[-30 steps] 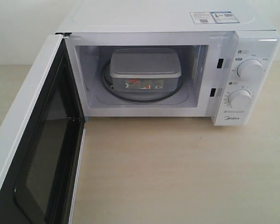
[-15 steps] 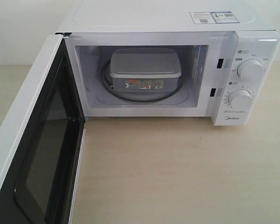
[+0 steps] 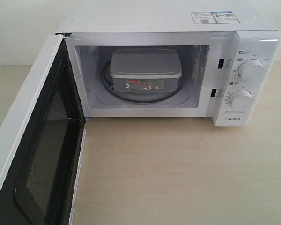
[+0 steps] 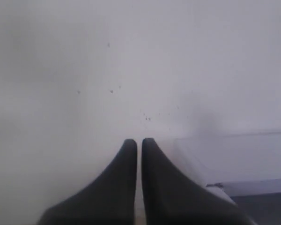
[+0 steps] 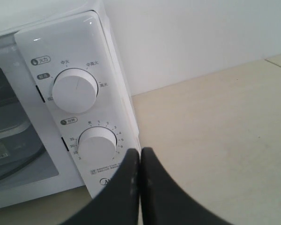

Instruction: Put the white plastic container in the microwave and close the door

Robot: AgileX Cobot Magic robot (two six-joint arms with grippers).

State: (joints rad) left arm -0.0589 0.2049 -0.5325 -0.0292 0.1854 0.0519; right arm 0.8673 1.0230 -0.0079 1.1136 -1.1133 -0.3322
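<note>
Nothing in the exterior view has moved over the last second: door, box and dials sit as they did, so the pause falls between the two halves of the task.

On the left, the door (image 3: 42,154) stands swung wide open, its black inner frame and dark window facing the cavity. The left hand (image 4: 139,143) shows only in its wrist view, fingers pressed together and empty, in front of a plain white surface. Whether that is the door's outer face I cannot tell.

In the middle, the white plastic container (image 3: 146,70) rests lid-up on the glass turntable (image 3: 106,89) inside the microwave (image 3: 154,18), clear of both side walls and set back from the opening. Placement looks done.

To the right are the two dials (image 3: 251,70). The right hand (image 5: 140,152) hovers over the bench (image 3: 178,168) beside the control panel, narrowed to nothing and carrying nothing.

What remains, in my judgement, is closing the door, and the left arm is on the side suited to pushing it round. Nothing sticks out to block its swing.
</note>
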